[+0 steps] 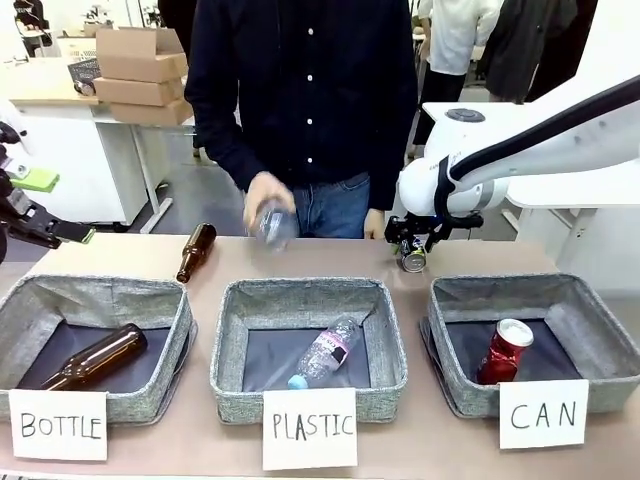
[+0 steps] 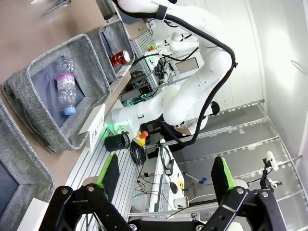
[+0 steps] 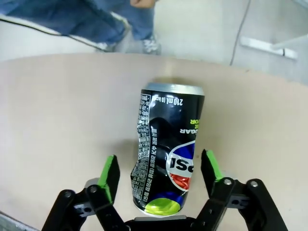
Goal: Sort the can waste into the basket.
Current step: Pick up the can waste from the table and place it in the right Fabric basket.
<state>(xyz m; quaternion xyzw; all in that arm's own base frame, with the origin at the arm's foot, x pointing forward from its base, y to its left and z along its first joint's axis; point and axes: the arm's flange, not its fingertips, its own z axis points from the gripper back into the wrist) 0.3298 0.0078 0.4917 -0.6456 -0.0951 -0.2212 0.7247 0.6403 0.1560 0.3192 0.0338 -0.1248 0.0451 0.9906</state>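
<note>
Black can [image 3: 168, 154] between the closing fingers [image 3: 109, 174] of the right hand [image 3: 160, 156].

A black metal drink can [image 3: 168, 154] carries white and yellow print; the red metal can [image 1: 505, 350] has a silver top; grey woven basket [image 1: 520, 296], dark lining.
</note>
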